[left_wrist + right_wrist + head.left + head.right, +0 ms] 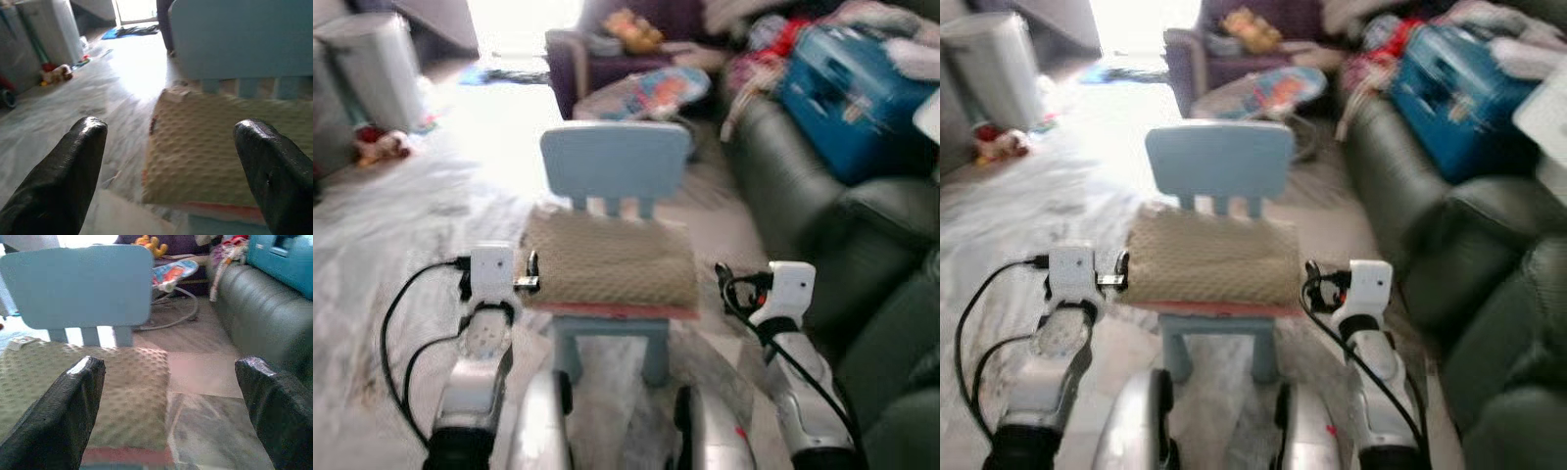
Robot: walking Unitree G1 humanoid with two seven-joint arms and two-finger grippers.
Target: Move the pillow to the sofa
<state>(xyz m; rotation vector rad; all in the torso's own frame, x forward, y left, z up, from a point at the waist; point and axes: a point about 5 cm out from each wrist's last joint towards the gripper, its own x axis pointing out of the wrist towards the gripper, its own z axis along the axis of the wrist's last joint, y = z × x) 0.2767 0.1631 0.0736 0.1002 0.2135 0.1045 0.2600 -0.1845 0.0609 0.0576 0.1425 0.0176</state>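
The pillow [609,261] is a beige dimpled cushion with a red underside. It lies flat on the seat of a small light-blue child's chair [615,162] right in front of me. My left gripper [171,166] is open at the pillow's left edge, level with it, with nothing between its fingers. My right gripper [168,406] is open at the pillow's right edge, one finger [73,401] before the pillow and the other [279,406] over the floor. The dark green sofa [783,186] runs along my right side.
A blue case [847,98] and piled clothes lie on the sofa's far end. Behind the chair are a baby bouncer [646,93] and a purple armchair [597,59]. A grey bin [372,69] and a toy [382,145] are at the far left. Pale marble floor surrounds the chair.
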